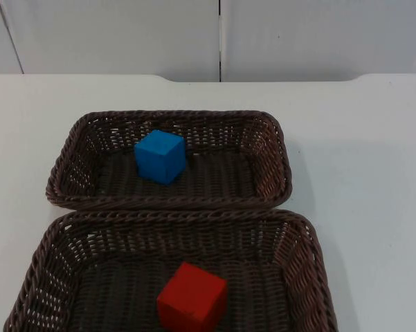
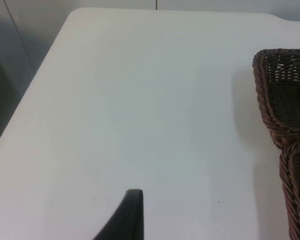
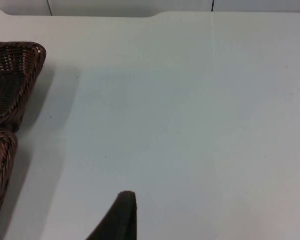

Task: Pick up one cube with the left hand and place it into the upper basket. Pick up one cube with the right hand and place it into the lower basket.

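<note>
From the top view you've got two dark brown wicker baskets touching rim to rim on the white table (image 1: 374, 138). The upper basket (image 1: 277, 155) holds a blue cube (image 1: 160, 156), sitting left of that basket's middle, matte and sharp-edged, turned a little askew. The lower basket (image 1: 311, 263), nearer the camera, holds a red cube (image 1: 192, 297) about mid-floor, also rotated, one corner toward you.

On the left wrist view, the left gripper hangs over bare table beside the baskets' end walls; you see the upper basket's corner (image 2: 269, 95) and the lower basket's rim (image 2: 294, 185), and one black fingertip (image 2: 127, 215). Whether it's released or clenched, you cannot tell.

Right wrist view: the right gripper over bare table on the baskets' other side, upper basket's corner (image 3: 20, 75), lower basket's rim (image 3: 2, 165), one fingertip (image 3: 120, 215). Its grip can't be told either.
</note>
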You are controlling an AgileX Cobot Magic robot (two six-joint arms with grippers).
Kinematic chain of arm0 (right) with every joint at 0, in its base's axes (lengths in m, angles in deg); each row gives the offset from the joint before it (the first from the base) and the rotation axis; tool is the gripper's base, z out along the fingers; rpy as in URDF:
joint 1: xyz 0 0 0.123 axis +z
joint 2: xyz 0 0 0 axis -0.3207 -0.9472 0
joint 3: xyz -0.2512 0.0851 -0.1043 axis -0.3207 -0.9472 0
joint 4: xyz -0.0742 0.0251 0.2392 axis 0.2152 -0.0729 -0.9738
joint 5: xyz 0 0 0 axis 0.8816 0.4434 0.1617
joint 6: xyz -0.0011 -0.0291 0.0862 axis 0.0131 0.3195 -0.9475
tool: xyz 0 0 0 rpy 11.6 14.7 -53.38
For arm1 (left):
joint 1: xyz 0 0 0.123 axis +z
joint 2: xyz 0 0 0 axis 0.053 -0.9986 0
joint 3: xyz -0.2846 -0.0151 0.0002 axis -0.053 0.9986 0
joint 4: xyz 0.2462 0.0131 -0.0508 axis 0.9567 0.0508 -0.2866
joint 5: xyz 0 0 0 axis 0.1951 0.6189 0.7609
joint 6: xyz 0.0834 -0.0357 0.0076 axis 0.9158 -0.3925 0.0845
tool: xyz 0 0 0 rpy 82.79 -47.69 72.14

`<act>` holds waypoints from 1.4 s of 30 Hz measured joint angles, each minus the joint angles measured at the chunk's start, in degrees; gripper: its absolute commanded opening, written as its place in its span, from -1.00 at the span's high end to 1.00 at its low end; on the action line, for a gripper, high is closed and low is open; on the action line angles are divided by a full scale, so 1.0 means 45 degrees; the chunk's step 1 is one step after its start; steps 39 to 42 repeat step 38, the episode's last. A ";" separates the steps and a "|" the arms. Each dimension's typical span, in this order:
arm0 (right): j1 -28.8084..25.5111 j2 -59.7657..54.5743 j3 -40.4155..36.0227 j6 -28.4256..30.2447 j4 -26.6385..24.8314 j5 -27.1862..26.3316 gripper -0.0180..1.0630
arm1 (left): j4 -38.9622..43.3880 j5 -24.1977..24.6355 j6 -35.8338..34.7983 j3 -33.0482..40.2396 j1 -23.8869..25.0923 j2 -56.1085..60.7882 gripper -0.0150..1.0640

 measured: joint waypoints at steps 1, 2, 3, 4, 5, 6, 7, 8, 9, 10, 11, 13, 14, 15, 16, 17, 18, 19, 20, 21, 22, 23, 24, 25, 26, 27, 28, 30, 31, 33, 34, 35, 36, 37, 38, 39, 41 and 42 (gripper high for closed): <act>0.0000 0.0000 0.0000 -0.0027 0.0000 0.0000 -0.98 | 0.0000 0.0000 0.0000 0.0000 0.0000 0.0000 -0.98; 0.0000 0.0000 0.0000 -0.0056 0.0000 0.0000 -0.98 | 0.0000 0.0000 0.0000 0.0000 0.0000 0.0000 -0.98; 0.0000 0.0000 0.0000 -0.0056 0.0000 0.0000 -0.98 | 0.0000 0.0000 0.0000 0.0000 0.0000 0.0000 -0.98; 0.0000 0.0000 0.0000 -0.0056 0.0000 0.0000 -0.98 | 0.0000 0.0000 0.0000 0.0000 0.0000 0.0000 -0.98; 0.0000 0.0000 0.0000 -0.0056 0.0000 0.0000 -0.98 | 0.0000 0.0000 0.0000 0.0000 0.0000 0.0000 -0.98; 0.0000 0.0000 0.0000 -0.0056 0.0000 0.0000 -0.98 | 0.0000 0.0000 0.0000 0.0000 0.0000 0.0000 -0.98; 0.0000 0.0000 0.0000 -0.0056 0.0000 0.0000 -0.98 | 0.0000 0.0000 0.0000 0.0000 0.0000 0.0000 -0.98; 0.0000 0.0000 0.0000 -0.0056 0.0000 0.0000 -0.98 | 0.0000 0.0000 0.0000 0.0000 0.0000 0.0000 -0.98; 0.0000 0.0000 0.0000 -0.0056 0.0000 0.0000 -0.98 | 0.0000 0.0000 0.0000 0.0000 0.0000 0.0000 -0.98; 0.0000 0.0000 0.0000 -0.0056 0.0000 0.0000 -0.98 | 0.0000 0.0000 0.0000 0.0000 0.0000 0.0000 -0.98; 0.0000 0.0000 0.0000 -0.0056 0.0000 0.0000 -0.98 | 0.0000 0.0000 0.0000 0.0000 0.0000 0.0000 -0.98; 0.0000 0.0000 0.0000 -0.0056 0.0000 0.0000 -0.98 | 0.0000 0.0000 0.0000 0.0000 0.0000 0.0000 -0.98; 0.0000 0.0000 0.0000 -0.0056 0.0000 0.0000 -0.98 | 0.0000 0.0000 0.0000 0.0000 0.0000 0.0000 -0.98; 0.0000 0.0000 0.0000 -0.0056 0.0000 0.0000 -0.98 | 0.0000 0.0000 0.0000 0.0000 0.0000 0.0000 -0.98; 0.0000 0.0000 0.0000 -0.0056 0.0000 0.0000 -0.98 | 0.0000 0.0000 0.0000 0.0000 0.0000 0.0000 -0.98; 0.0000 0.0000 0.0000 -0.0056 0.0000 0.0000 -0.98 | 0.0000 0.0000 0.0000 0.0000 0.0000 0.0000 -0.98; 0.0000 0.0000 0.0000 -0.0056 0.0000 0.0000 -0.98 | 0.0000 0.0000 0.0000 0.0000 0.0000 0.0000 -0.98; 0.0000 0.0000 0.0000 -0.0056 0.0000 0.0000 -0.98 | 0.0000 0.0000 0.0000 0.0000 0.0000 0.0000 -0.98; 0.0000 0.0000 0.0000 -0.0056 0.0000 0.0000 -0.98 | 0.0000 0.0000 0.0000 0.0000 0.0000 0.0000 -0.98; 0.0000 0.0000 0.0000 -0.0056 0.0000 0.0000 -0.98 | 0.0000 0.0000 0.0000 0.0000 0.0000 0.0000 -0.98; 0.0000 0.0000 0.0000 -0.0056 0.0000 0.0000 -0.98 | 0.0000 0.0000 0.0000 0.0000 0.0000 0.0000 -0.98; 0.0000 0.0000 0.0000 -0.0056 0.0000 0.0000 -0.98 | 0.0000 0.0000 0.0000 0.0000 0.0000 0.0000 -0.98; 0.0000 0.0000 0.0000 -0.0056 0.0000 0.0000 -0.98 | 0.0000 0.0000 0.0000 0.0000 0.0000 0.0000 -0.98; 0.0000 0.0000 0.0000 -0.0056 0.0000 0.0000 -0.98 | 0.0000 0.0000 0.0000 0.0000 0.0000 0.0000 -0.98; 0.0000 0.0000 0.0000 -0.0056 0.0000 0.0000 -0.98 | 0.0000 0.0000 0.0000 0.0000 0.0000 0.0000 -0.98; 0.0000 0.0000 0.0000 -0.0056 0.0000 0.0000 -0.98 | 0.0000 0.0000 0.0000 0.0000 0.0000 0.0000 -0.98; 0.0000 0.0000 0.0000 -0.0056 0.0000 0.0000 -0.98 | 0.0000 0.0000 0.0000 0.0000 0.0000 0.0000 -0.98; 0.0000 0.0000 0.0000 -0.0056 0.0000 0.0000 -0.98 | 0.0000 0.0000 0.0000 0.0000 0.0000 0.0000 -0.98; 0.0000 0.0000 0.0000 -0.0056 0.0000 0.0000 -0.98 | 0.0000 0.0000 0.0000 0.0000 0.0000 0.0000 -0.98; 0.0000 0.0000 0.0000 -0.0056 0.0000 0.0000 -0.98 | 0.0000 0.0000 0.0000 0.0000 0.0000 0.0000 -0.98; 0.0000 0.0000 0.0000 -0.0056 0.0000 0.0000 -0.98 | 0.0000 0.0000 0.0000 0.0000 0.0000 0.0000 -0.98; -0.0104 0.0000 0.0000 -0.0056 0.0000 0.0000 -0.98 | 0.0000 0.0000 0.0000 0.0000 0.0000 0.0000 -0.98; -0.0359 0.0000 0.0000 -0.0056 0.0000 0.0000 -0.98 | 0.0000 0.0000 0.0000 0.0000 0.0000 0.0000 -0.98; -0.0359 0.0000 0.0000 -0.0056 0.0000 0.0000 -0.98 | 0.0000 0.0000 0.0000 0.0000 0.0000 0.0000 -0.98; -0.0603 0.0000 0.0000 -0.0056 0.0000 0.0000 -0.98 | 0.0000 0.0000 0.0000 0.0000 0.0000 0.0000 -0.98; -0.0603 0.0000 0.0000 -0.0056 0.0000 0.0000 -0.98 | 0.0000 0.0000 0.0000 0.0000 0.0000 0.0000 -0.98; -0.0603 0.0000 0.0000 -0.0056 0.0000 0.0000 -0.98 | 0.0000 0.0000 0.0000 0.0000 0.0000 0.0000 -0.98; -0.0603 0.0000 0.0000 -0.0056 0.0000 0.0000 -0.98 | 0.0000 0.0000 0.0000 0.0000 0.0000 0.0000 -0.98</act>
